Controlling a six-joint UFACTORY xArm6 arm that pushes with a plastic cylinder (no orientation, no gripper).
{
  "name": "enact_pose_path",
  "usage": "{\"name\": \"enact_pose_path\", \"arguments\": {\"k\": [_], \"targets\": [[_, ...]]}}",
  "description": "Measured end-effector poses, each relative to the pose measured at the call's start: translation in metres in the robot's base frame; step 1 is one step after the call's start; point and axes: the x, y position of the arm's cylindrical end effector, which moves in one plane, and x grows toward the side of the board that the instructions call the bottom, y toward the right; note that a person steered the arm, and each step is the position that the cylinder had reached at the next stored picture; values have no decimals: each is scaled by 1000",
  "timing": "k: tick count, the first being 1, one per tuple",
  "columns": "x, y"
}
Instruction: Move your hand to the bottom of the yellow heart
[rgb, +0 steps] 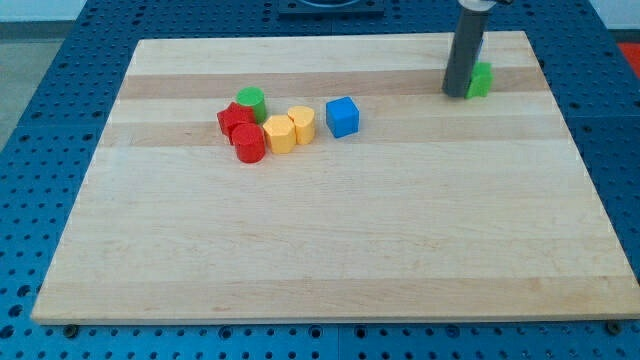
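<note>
yellow heart (280, 133) sits left of the counter's (330, 240) centre, toward the view's top, touching a second yellow block (301, 124) on its left. a red cylinder (249, 144) presses against that block's left, with another red block (236, 119) and a green cylinder (251, 99) just above that. a blue cube (342, 116) stands near, to the right. my tip (456, 94) rests well apart at the view's top right, just beside a green block (482, 79). the tool is a plain rod, with nothing to part or clamp.

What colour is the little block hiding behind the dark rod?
Green. The green block peeks out beside my tip, at the camera view's top right.
</note>
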Motion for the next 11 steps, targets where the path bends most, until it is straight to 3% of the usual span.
{"name": "enact_pose_path", "arguments": {"k": [1,2,3,4,5,7,9,11], "targets": [[-11,9],[19,24],[80,24],[151,-32],[159,-105],[159,-177],[159,-200],[118,-200]]}}
